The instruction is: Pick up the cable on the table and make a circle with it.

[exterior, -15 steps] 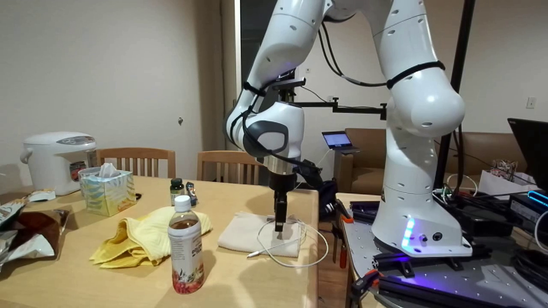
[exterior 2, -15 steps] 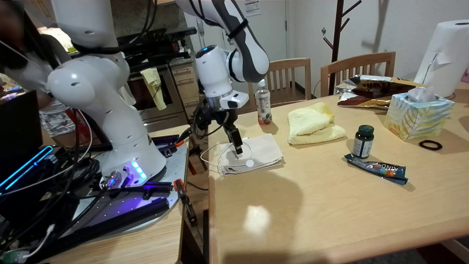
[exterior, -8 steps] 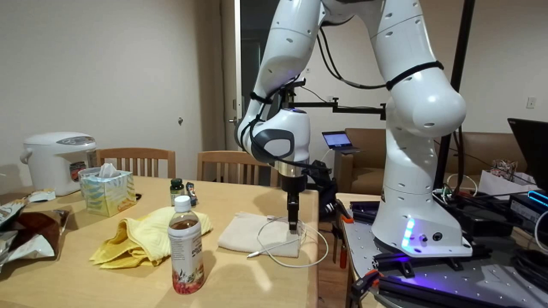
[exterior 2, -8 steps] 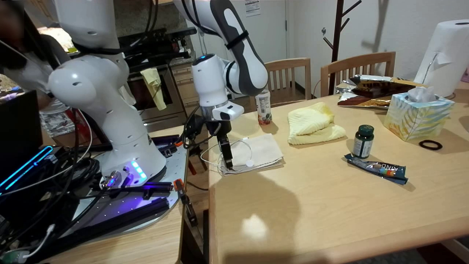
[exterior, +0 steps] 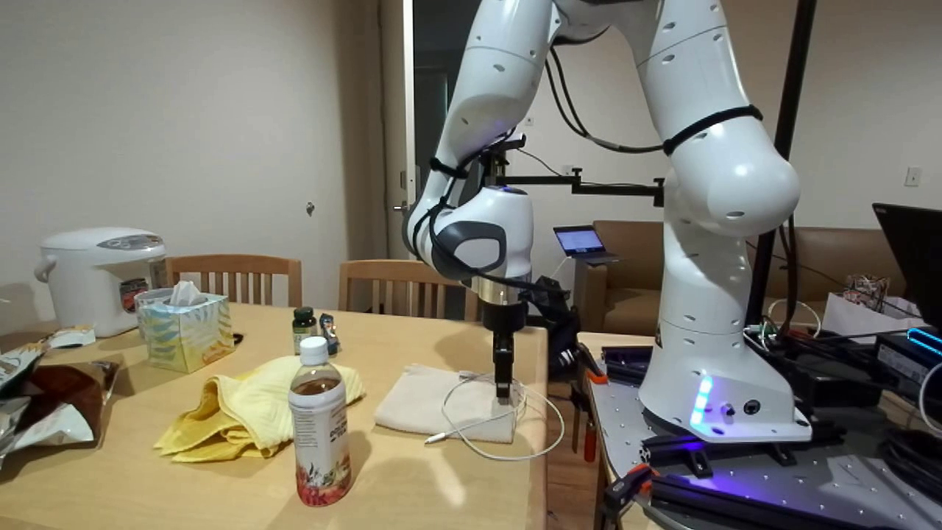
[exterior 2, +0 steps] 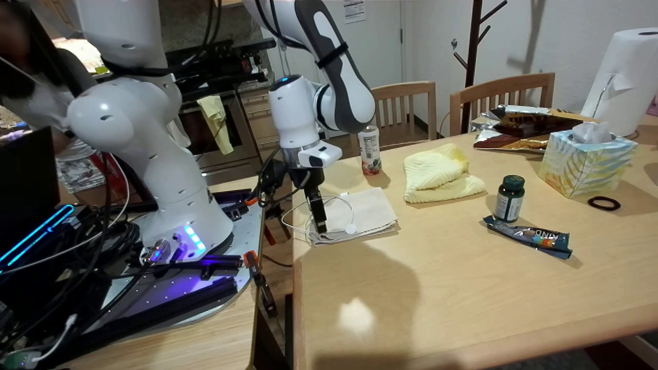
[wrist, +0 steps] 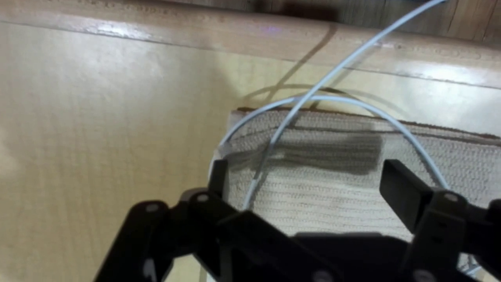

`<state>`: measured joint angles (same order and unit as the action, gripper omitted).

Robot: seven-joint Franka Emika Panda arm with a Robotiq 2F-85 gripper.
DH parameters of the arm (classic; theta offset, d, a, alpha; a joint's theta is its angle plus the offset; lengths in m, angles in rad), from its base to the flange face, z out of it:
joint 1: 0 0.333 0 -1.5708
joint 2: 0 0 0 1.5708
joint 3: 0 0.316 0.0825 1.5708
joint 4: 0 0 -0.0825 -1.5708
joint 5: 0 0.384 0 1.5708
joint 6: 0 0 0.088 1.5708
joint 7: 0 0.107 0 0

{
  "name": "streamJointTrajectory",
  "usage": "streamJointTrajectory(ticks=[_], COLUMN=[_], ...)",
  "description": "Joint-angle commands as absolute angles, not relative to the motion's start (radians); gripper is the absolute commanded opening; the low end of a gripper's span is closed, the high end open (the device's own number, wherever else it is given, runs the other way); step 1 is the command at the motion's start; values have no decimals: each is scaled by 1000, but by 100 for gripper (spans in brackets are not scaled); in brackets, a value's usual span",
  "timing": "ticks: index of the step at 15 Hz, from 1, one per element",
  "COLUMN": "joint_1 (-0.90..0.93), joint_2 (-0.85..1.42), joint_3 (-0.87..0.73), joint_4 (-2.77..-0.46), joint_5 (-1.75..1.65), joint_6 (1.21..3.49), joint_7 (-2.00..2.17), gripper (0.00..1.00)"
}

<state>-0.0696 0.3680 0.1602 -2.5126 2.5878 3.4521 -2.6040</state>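
Currently, the bottle (exterior: 319, 434) holds brown liquid (exterior: 316, 386), the end effector (wrist: 307, 176) gaping near the cable (wrist: 304, 98).

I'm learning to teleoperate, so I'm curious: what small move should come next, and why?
Probably close the gripper gently: in the wrist view its jaws stand open over the cloth, and one strand of the cable runs between them. How close the tips are to that strand is hard to judge.
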Motion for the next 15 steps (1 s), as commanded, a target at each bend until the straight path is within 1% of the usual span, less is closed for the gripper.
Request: streamJointTrajectory(ticks=[1, 2, 3, 4, 8, 10, 11, 12, 13, 14, 15], joint_1=[-129, -140, -147, -156, -184, -188, -176, -182, -191, -189, -192], joint_2=[343, 345, 346, 347, 353, 353, 353, 354, 356, 355, 354], joint_3=[225, 237, 245, 255, 278, 280, 266, 272, 279, 275, 276], joint_4=[-2516, -2514, -2512, -2510, -2507, -2508, -2508, -2508, -2507, -2507, -2507], joint_5=[2589, 2588, 2586, 2586, 2586, 2584, 2586, 2587, 2589, 2590, 2590], joint_6=[3457, 3457, 3457, 3457, 3457, 3457, 3457, 3457, 3457, 3457, 3457], joint_7=[-2604, -2604, -2604, -2604, -2604, -2604, -2604, -2604, -2604, -2604, -2604], gripper=[100, 75, 75, 70, 42, 31, 35, 30, 60, 56, 57])
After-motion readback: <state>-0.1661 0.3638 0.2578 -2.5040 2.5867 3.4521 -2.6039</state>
